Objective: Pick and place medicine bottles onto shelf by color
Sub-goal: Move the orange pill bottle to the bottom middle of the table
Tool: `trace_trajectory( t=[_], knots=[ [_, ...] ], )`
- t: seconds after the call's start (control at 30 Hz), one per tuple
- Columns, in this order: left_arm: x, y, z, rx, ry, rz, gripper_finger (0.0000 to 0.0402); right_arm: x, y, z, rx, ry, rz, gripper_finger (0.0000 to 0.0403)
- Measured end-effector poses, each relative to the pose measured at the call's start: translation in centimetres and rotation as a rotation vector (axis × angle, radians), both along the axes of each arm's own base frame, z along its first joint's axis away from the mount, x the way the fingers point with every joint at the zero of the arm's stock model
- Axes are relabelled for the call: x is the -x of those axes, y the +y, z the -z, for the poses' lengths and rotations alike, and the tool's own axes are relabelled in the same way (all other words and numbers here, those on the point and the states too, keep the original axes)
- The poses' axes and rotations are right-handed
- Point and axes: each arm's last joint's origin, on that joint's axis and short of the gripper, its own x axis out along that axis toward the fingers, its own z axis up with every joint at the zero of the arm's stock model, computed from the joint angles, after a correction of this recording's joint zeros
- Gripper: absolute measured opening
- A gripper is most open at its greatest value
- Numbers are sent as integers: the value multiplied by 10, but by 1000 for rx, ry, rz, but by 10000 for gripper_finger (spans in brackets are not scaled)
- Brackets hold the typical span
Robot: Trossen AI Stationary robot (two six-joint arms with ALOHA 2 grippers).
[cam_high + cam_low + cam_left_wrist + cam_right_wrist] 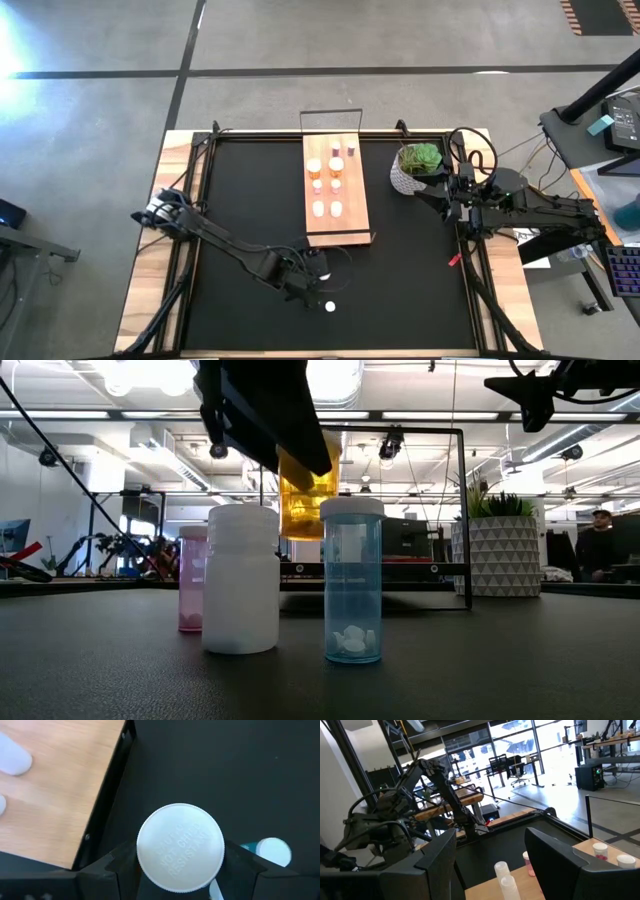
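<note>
My left gripper hangs over the mat just in front of the shelf's near end, shut on an orange medicine bottle with a white cap. Below it a white bottle, a pink one and a pale blue one stand upright on the mat. The light-wood shelf lies at mid-table and carries several bottles in pairs. My right gripper waits open by the right edge, nothing between its fingers. My left gripper pinches the orange bottle between its two fingers, one on each side just under the white cap. The fingers slant down from the table's left. The bottle's orange body hangs below the fingers, cap up, clear of the mat.
A green plant in a white pot stands right of the shelf, close to my right gripper. A thin dark wire frame rises at the shelf's end. One capped bottle stands near the table's front edge. A person stands in the room beyond.
</note>
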Motion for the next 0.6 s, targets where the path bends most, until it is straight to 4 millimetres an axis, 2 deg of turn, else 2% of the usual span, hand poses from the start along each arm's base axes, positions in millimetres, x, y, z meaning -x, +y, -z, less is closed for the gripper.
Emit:
trace_trajectory(
  t=[0.13,0.33,0.6],
  knots=[
    [-3,-2,5,19,-4,-3,190,0,0,0,0,0,0,226],
    [-11,-6,28,11,36,-11,190,0,0,0,0,0,0,226],
    [-18,-7,39,1,12,-30,190,0,0,0,0,0,0,226]
  ],
)
